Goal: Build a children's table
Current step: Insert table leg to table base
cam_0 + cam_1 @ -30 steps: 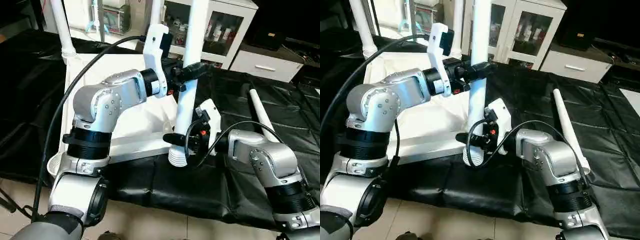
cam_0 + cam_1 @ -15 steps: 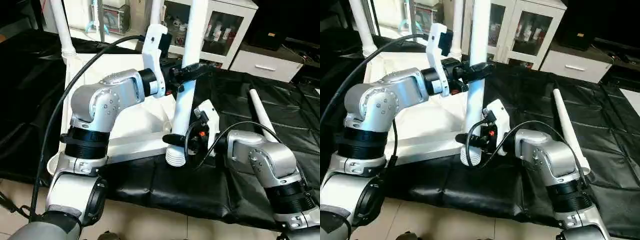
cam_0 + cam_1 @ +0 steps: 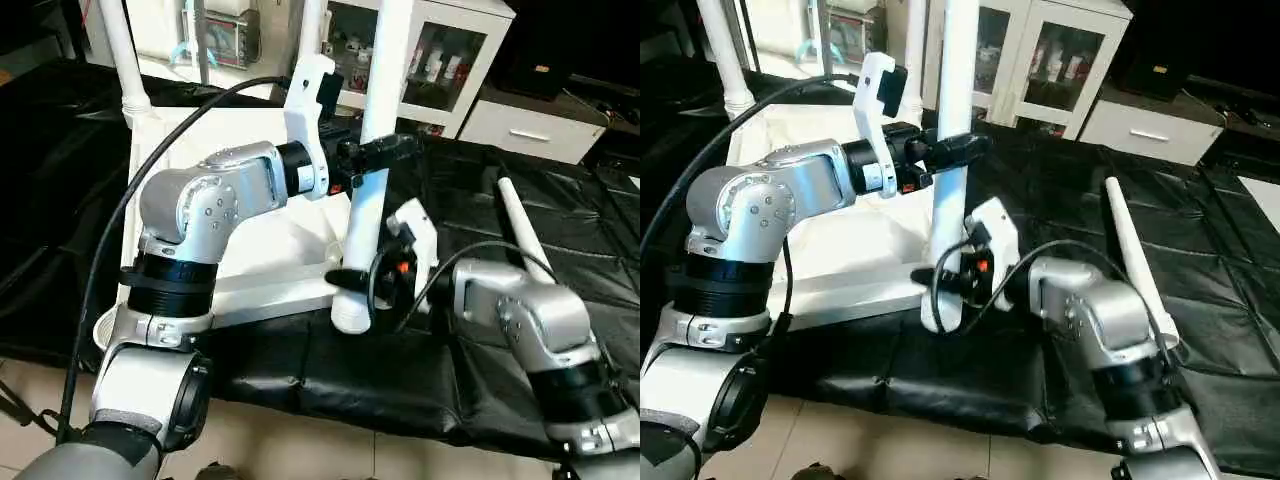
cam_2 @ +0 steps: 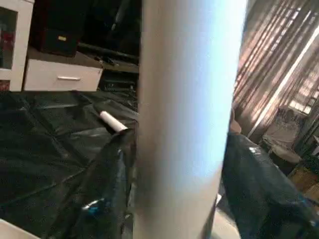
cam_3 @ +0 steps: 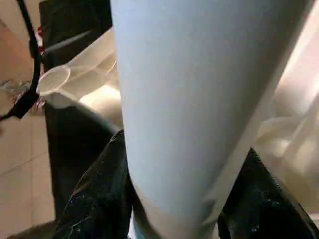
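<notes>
White and tall, a table leg (image 3: pixel 372 170) stands almost straight up at the near right corner of the flat white table top (image 3: pixel 250 140), which lies on a black sheet (image 3: pixel 450 200). The left gripper (image 3: pixel 385 152) is around the leg higher up, and the right gripper (image 3: pixel 352 283) is around it near its bottom end. Both claws are closed on the leg. Another white leg (image 3: pixel 520 232) lies on the sheet to the right. One more leg (image 3: pixel 122 55) stands at the far left corner of the top.

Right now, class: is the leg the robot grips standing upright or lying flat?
Upright, leaning slightly. The leg rises past the left gripper; its lower end is at the right gripper by the tabletop.
</notes>
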